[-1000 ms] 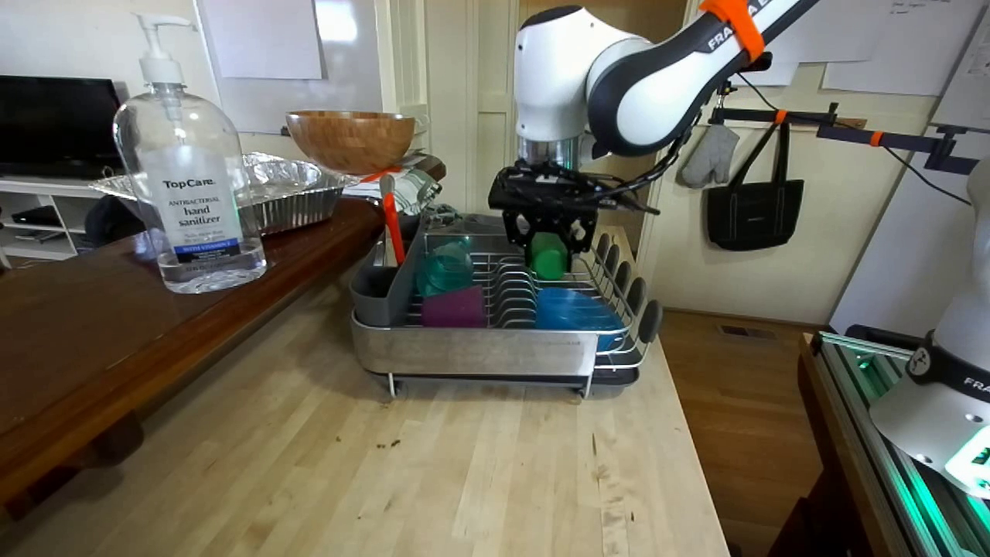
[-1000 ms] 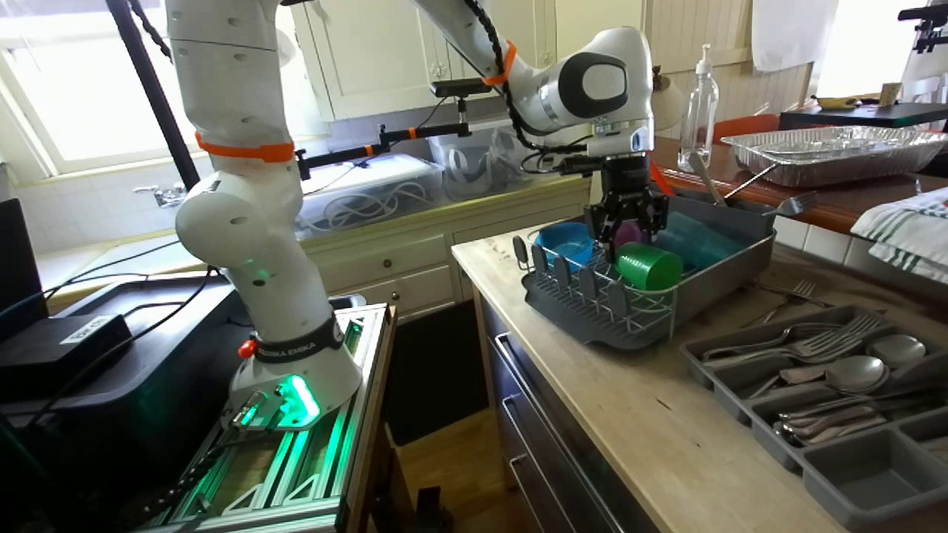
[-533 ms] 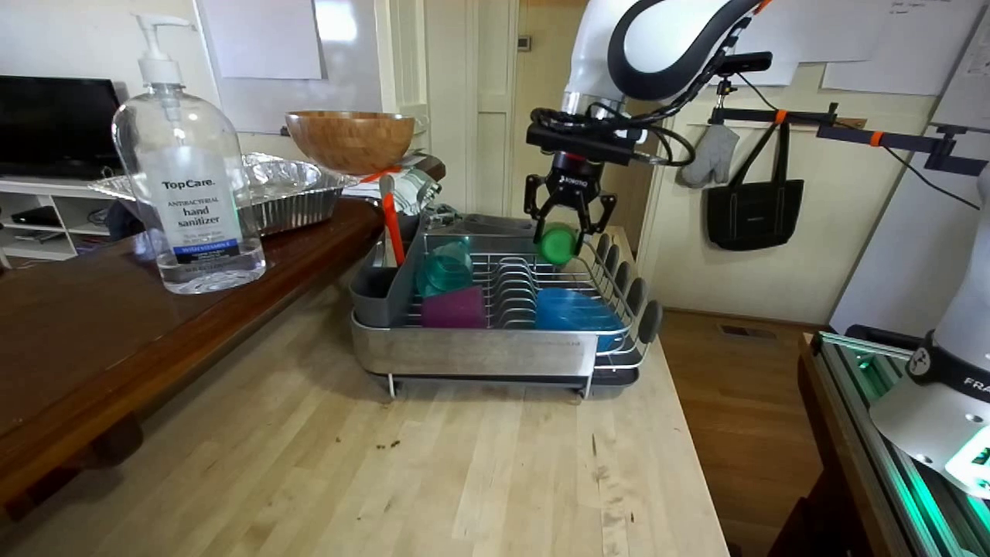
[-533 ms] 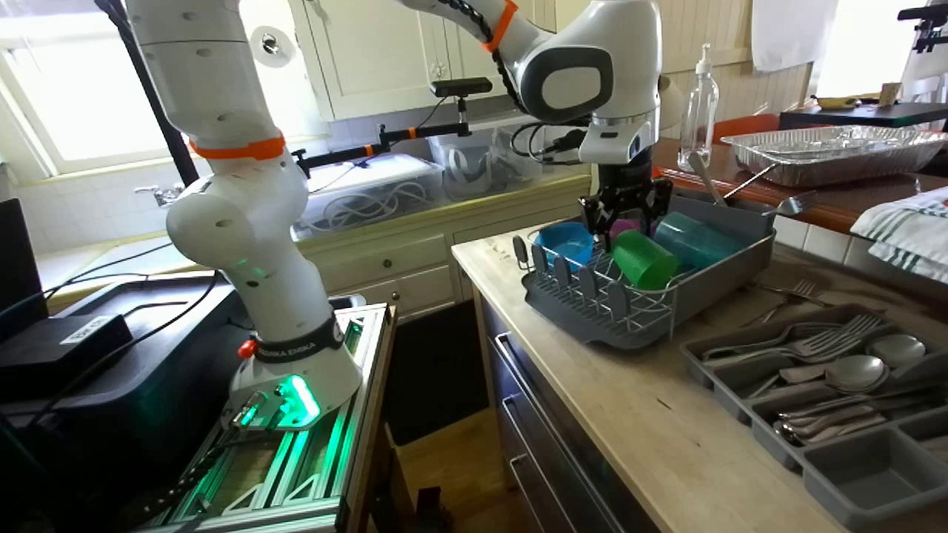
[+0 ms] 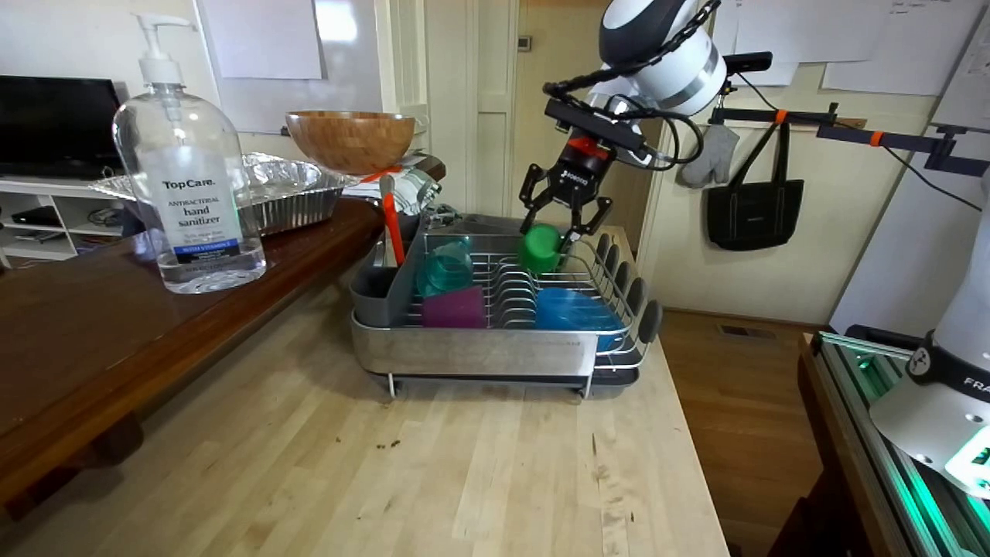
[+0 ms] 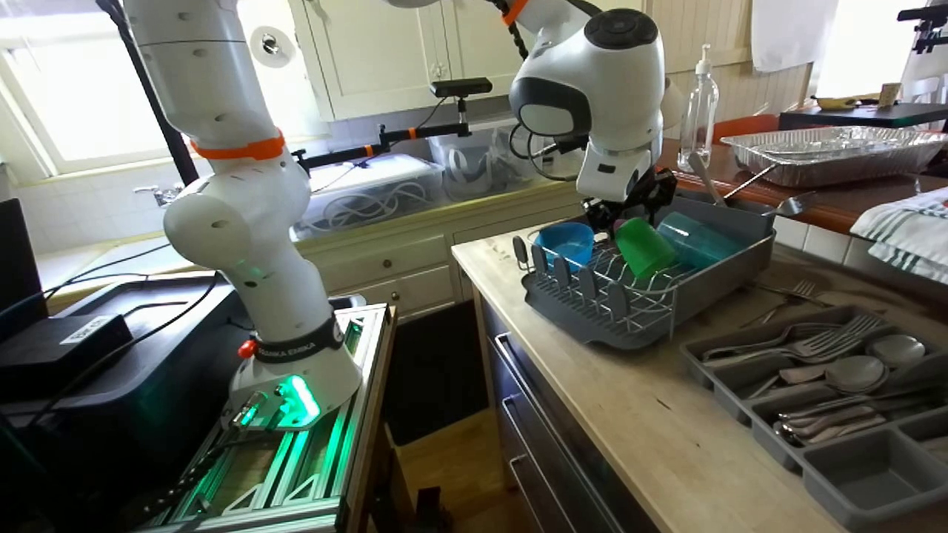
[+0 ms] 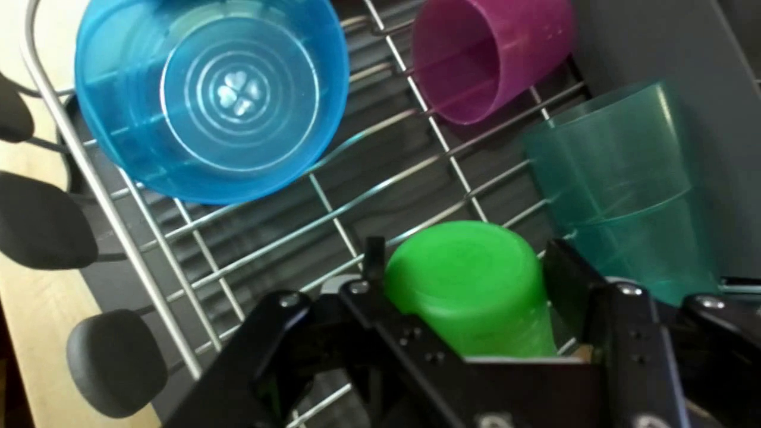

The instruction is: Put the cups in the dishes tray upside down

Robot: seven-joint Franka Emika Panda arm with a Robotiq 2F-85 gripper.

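One green cup (image 7: 467,273): held tilted over the wires of the dish rack (image 5: 479,352), its base turned to the wrist view; whether its lower end touches the rack cannot be told.
Jaws: clamped on the green cup from opposite sides.
Blue cup (image 7: 238,101): in the rack near the grey-tipped prongs (image 6: 618,300), wide, tilted, its mouth showing in the wrist view.
Purple cup (image 7: 529,41): on its side in the rack, mouth toward the rack's middle.
Teal cup (image 7: 618,172): on its side in the rack, just beside the utensil holder (image 5: 379,309).
Utensil holder: along one side of the rack, an orange-handled utensil (image 5: 394,232) sticking up from it.
Cutlery tray (image 6: 874,470): near the rack, forks and spoons (image 6: 855,374) in its compartments.
Loose fork (image 6: 800,291): between the rack and the cutlery tray.
Pale worktop (image 5: 495,472): wooden, under the rack and the cutlery tray.
Dark worktop (image 5: 116,309): beside the rack, carrying the foil tray (image 6: 822,174) and the clear pump bottle (image 5: 197,209).
Wooden bowl (image 5: 352,143): past the rack in an exterior view; what it stands on is hidden.
Wall (image 5: 773,286): beyond the rack, an oven mitt (image 5: 709,155) and a black bag (image 5: 754,213) hanging on it.
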